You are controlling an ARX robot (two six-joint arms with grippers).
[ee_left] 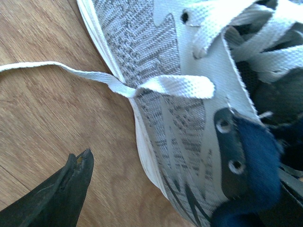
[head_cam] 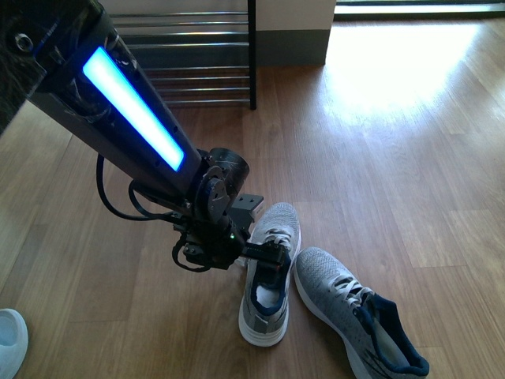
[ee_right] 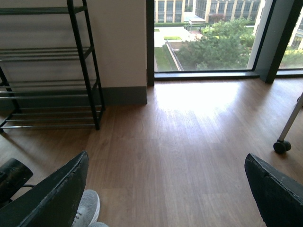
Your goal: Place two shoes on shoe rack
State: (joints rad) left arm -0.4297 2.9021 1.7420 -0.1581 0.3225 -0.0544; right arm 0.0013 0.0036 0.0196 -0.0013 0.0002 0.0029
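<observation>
At the far left edge of the front view a pale rounded thing pokes in; I cannot tell what it is. The rack stands at the back left, against the wall. The left arm, its blue strip lit, slants down to the wood floor. Its left claw sits at the collar of the first sneaker, which stands upright with its toe towards the rack. The claw is spread and straddles the shoe's side wall. One finger hangs outside, apart from the sole, and the other is at the navy collar. A loose lace trails over the floor. The second sneaker lies just beside the first, further right, with its heel angled away. The right claw is spread wide with only floor between its fingers. It faces the rack and a window.
</observation>
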